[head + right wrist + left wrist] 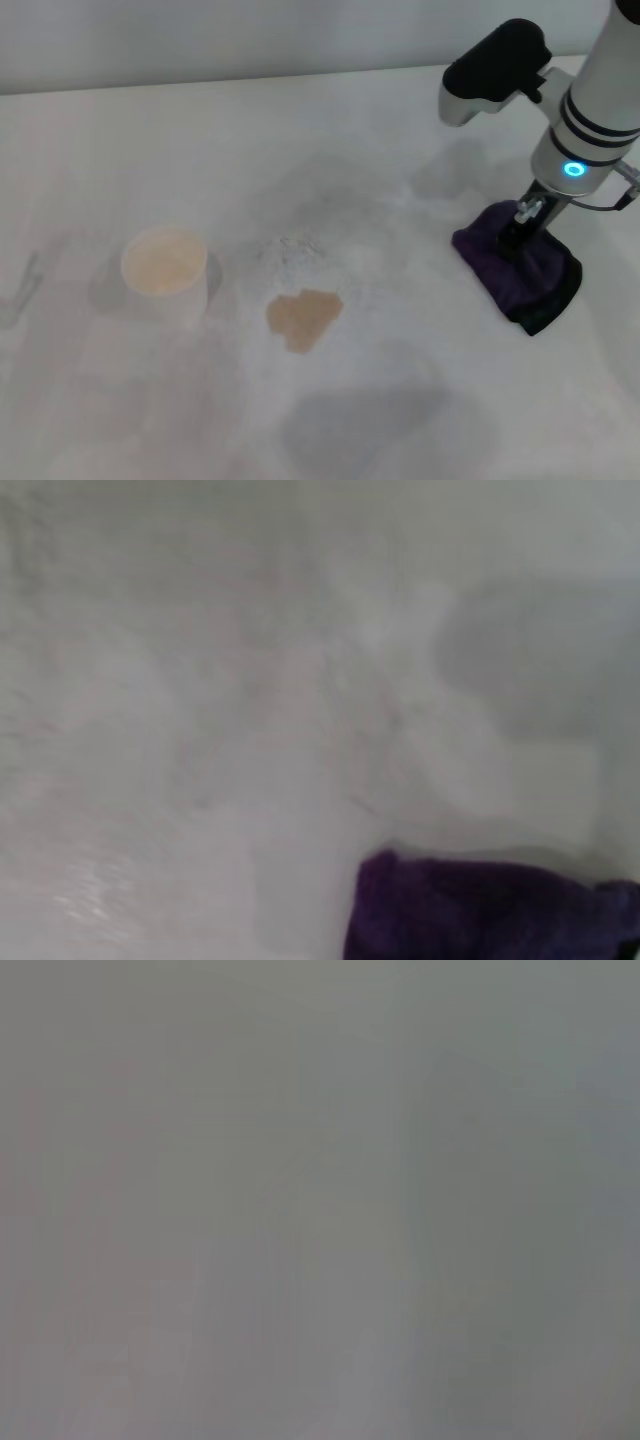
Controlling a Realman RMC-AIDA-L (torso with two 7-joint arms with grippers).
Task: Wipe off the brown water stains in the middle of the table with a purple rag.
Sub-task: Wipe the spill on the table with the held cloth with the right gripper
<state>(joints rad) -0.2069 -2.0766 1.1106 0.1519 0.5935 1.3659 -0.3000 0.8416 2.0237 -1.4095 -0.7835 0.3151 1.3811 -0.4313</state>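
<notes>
White cup (166, 272) holding tan liquid, right end effector (524, 232) gripping purple rag (518, 266)

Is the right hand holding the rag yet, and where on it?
The right hand is down on the top middle of the purple rag, which lies on the table. Whether it has closed on the cloth cannot be told.

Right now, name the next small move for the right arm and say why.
Probably close on the purple rag and lift it slightly. The right gripper is down on top of the rag at the table's right side, while the brown water stains lie untouched well to its left, beside the white cup. Whether the grip is already firm cannot be seen.
</notes>
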